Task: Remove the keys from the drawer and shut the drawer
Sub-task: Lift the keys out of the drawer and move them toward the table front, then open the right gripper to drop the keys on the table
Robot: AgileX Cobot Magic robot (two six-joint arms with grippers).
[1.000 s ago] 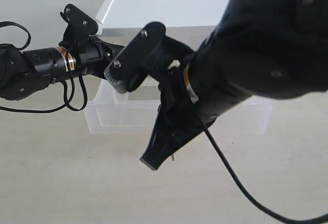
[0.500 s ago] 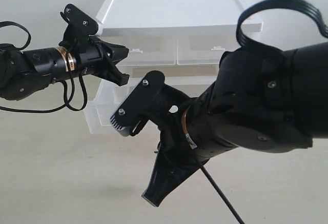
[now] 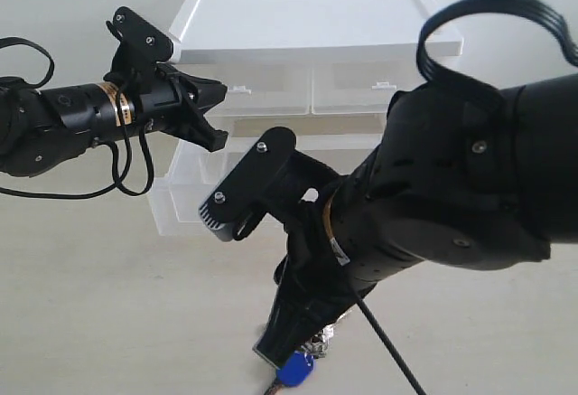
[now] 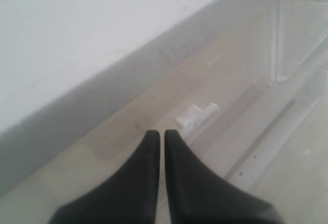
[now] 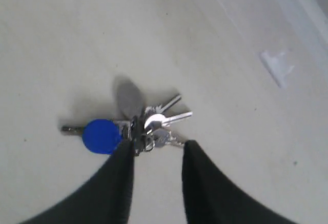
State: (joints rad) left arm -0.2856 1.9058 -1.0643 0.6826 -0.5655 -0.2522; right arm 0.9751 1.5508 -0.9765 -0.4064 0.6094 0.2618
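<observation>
While the left gripper (image 3: 217,117) at the upper left of the exterior view hasn't budged from a moment ago, it's just parked off the left front corner of the drawer unit (image 3: 298,15). Its wrist view shows its fingers (image 4: 148,157) pressed nearly together on nothing. Just below and right of it, the drawer (image 3: 167,210) sits pulled out toward the bottom of the frame, clear plastic and plainly not closed yet.

Moving to the middle, the right gripper (image 5: 156,149) has dipped lower than it was half a second back. The keys (image 3: 296,370) have popped into view at the bottom centre, blue fob and all. The right wrist view has them in mid-air above the tabletop (image 3: 108,323) with their own shadow and the ring right at one fingertip. Those fingers (image 5: 205,172) are spread apart — so I'd say the keys have been let go, or near enough.

That'd be the first half done. What's left is pushing the drawer shut, and the left arm looks best placed for it.
</observation>
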